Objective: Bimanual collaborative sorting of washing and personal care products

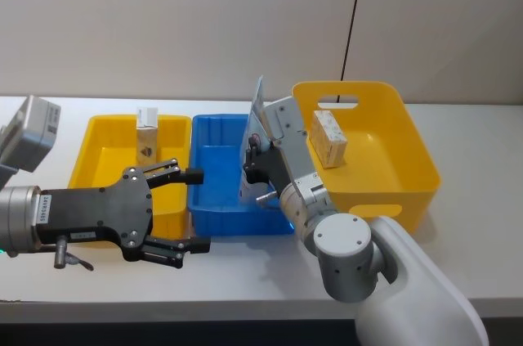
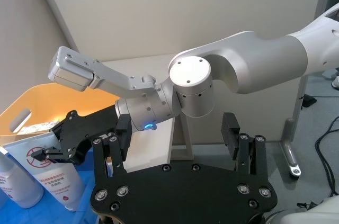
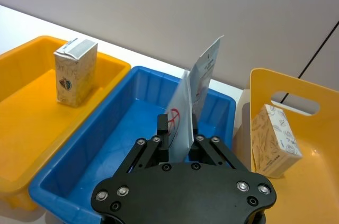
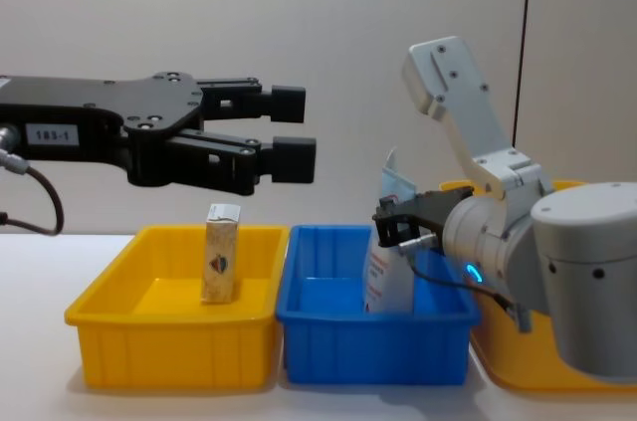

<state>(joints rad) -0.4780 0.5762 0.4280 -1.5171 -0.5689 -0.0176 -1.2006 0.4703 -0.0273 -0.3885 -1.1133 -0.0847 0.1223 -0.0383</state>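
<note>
1. While the left gripper [image 4: 289,145] hovers above the left yellow bin [image 1: 94,150], fingers spread and empty, a cream carton [image 1: 147,135] stands inside it.
2. Right gripper [image 3: 180,144] pinches the packet [image 3: 204,78] upright in the blue bin [image 1: 214,170].
3. Step, likely: placing the packet; next, release and lift clear.
4. Second carton [image 1: 329,138] sits in the handled yellow bin [image 1: 409,146].

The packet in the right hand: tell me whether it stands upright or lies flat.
Upright. The packet stands on end inside the blue bin, its top above the rim, with the right hand shut on its upper-middle part.
</note>
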